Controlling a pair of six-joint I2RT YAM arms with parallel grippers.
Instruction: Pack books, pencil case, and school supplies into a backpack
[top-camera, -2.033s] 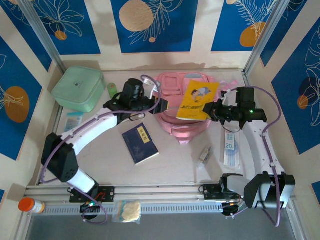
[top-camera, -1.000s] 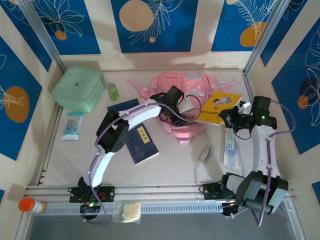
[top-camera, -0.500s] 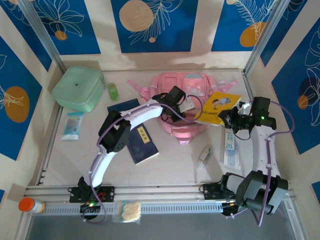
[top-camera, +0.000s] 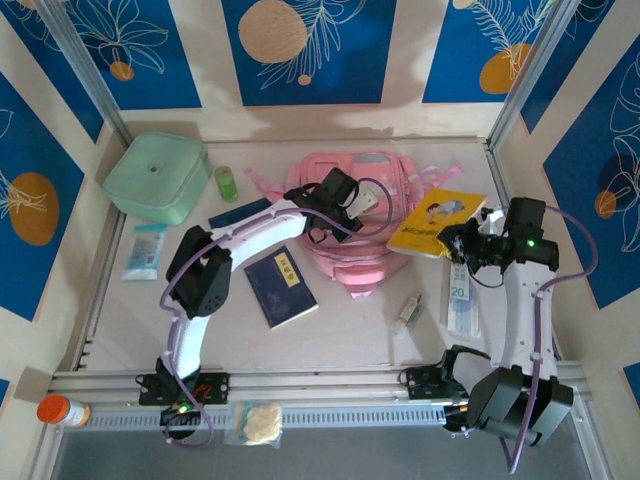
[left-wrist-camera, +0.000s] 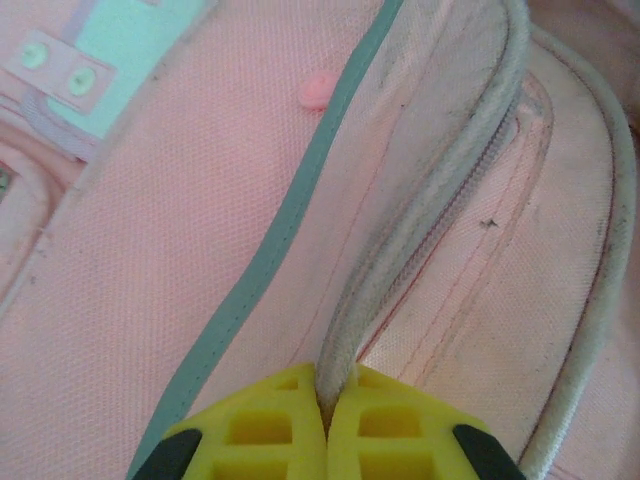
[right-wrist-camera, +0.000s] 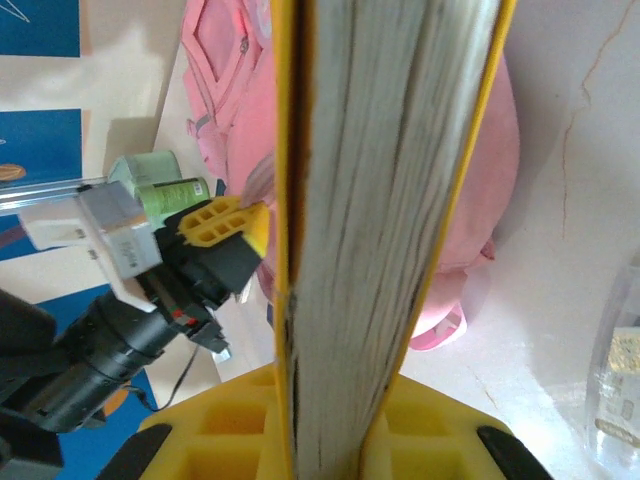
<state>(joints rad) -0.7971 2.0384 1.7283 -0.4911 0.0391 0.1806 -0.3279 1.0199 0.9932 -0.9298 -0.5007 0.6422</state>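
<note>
Top external: the left gripper rests on the pink backpack, jaws together on its fabric; the right gripper clamps the yellow book, which lies just right of the bag with its long axis pointing toward it.

Left wrist: the pads pinch the zipper edge.

Right wrist: the book is gripped edge-on; the backpack lies beyond, to its left; the right arm looks placed to feed it in.

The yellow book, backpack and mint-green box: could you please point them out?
yellow book (top-camera: 437, 222), top external view, cover middle.
backpack (top-camera: 380, 258), top external view, lower front.
mint-green box (top-camera: 155, 178), top external view, lid centre.
</note>
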